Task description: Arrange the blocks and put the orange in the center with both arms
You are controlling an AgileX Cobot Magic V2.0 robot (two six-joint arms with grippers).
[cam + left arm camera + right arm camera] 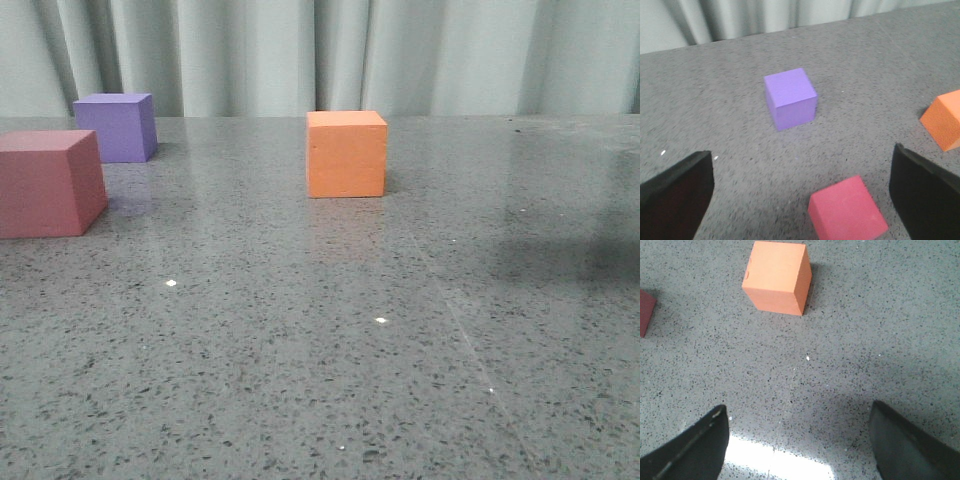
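lab test bench | speckled grey tabletop [300,380] | pale curtain backdrop [250,50]

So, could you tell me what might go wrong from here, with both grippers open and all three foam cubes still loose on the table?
1. The pink foam cube sits just ahead of the open left gripper, in front of the purple foam cube; reaching for the purple one could knock it.
2. Pink and purple sit close together at the left, so a wide-open grasp may nudge the neighbour.
3. The orange foam cube lies rotated relative to the right gripper; closing on its corners could twist it.
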